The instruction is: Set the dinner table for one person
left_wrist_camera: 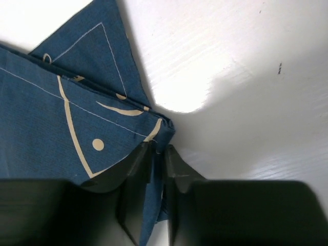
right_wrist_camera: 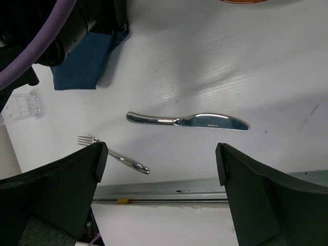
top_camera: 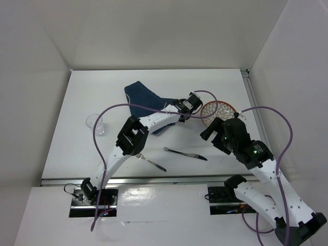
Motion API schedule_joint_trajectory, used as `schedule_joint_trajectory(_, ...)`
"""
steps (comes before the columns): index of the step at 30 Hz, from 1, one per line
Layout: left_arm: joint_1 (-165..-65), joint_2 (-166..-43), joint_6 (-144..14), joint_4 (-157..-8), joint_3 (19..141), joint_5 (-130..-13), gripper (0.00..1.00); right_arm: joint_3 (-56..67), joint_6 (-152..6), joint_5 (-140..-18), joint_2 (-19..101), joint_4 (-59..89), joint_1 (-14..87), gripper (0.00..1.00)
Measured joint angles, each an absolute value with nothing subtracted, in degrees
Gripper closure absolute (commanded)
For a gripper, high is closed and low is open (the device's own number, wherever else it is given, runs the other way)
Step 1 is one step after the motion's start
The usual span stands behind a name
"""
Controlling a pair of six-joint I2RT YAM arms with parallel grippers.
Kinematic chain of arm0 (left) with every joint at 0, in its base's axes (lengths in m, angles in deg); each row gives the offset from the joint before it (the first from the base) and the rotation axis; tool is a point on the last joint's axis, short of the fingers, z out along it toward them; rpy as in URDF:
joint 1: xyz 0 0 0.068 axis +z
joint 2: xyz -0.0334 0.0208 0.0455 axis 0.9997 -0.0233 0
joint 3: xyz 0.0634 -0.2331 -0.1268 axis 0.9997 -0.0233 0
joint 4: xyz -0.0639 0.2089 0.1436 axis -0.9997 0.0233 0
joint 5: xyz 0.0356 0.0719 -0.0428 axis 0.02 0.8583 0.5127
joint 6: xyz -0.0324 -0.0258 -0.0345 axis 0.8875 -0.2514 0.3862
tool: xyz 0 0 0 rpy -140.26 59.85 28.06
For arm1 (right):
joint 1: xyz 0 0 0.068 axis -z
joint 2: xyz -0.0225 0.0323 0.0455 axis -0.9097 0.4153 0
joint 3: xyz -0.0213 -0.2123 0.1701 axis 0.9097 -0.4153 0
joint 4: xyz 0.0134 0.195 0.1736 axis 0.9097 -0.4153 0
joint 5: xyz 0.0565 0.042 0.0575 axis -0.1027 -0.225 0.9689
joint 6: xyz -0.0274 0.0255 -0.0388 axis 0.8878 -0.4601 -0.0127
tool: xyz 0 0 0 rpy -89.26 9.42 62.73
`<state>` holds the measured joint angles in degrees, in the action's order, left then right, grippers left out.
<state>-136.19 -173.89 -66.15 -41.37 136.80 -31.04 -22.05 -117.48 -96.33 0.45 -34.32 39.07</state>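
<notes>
navy placemat (left_wrist_camera: 61, 128) fold pinched in left jaws, right jaws wide above knife (right_wrist_camera: 187, 121), fork (right_wrist_camera: 115, 156), glass (top_camera: 95, 123), patterned plate (top_camera: 212, 108) nearby on counter (top_camera: 77, 92)

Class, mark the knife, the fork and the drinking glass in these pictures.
knife (right_wrist_camera: 179, 121), right wrist view, where the handle meets the blade.
fork (right_wrist_camera: 130, 164), right wrist view, on the handle.
drinking glass (top_camera: 95, 123), top external view, on the middle of the glass.

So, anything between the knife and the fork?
Nothing: only bare table separates the knife from the fork, clearest in the right wrist view.
</notes>
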Motion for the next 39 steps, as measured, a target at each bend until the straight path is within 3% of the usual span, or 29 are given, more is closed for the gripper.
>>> schedule_joint_trajectory(7, -136.2, -173.6, -66.2, -41.3, 136.8, -29.7, 1.0, -22.0, -117.5, -96.2, 0.5, -34.3, 39.1, 0.0)
schedule_joint_trajectory(25, -135.0, -152.5, -64.3, -37.2, 136.2, -26.9, 1.0, -23.4, -109.1, -92.8, 12.5, -25.2, 39.1, 0.03)
schedule_joint_trajectory(30, -128.0, -139.6, -58.2, -36.4, 125.6, -30.9, 1.0, -23.2, -104.3, -90.3, 24.4, -18.3, 39.1, 0.25)
schedule_joint_trajectory(31, -125.6, -136.5, -56.6, -36.9, 122.0, -32.0, 1.0, -23.0, -103.2, -89.8, 26.5, -17.1, 39.1, 0.34)
schedule_joint_trajectory(34, -118.9, -128.2, -51.4, -37.5, 111.8, -34.3, 1.0, -20.4, -99.9, -88.1, 33.1, -13.3, 39.1, 0.42)
schedule_joint_trajectory(38, -112.9, -119.3, -43.1, -37.3, 98.1, -36.2, 1.0, -12.2, -97.1, -86.3, 43.7, -9.8, 39.1, 0.39)
schedule_joint_trajectory(39, -112.3, -117.6, -41.4, -37.1, 95.2, -36.7, 1.0, -9.5, -96.6, -86.1, 46.8, -9.1, 39.1, 0.27)
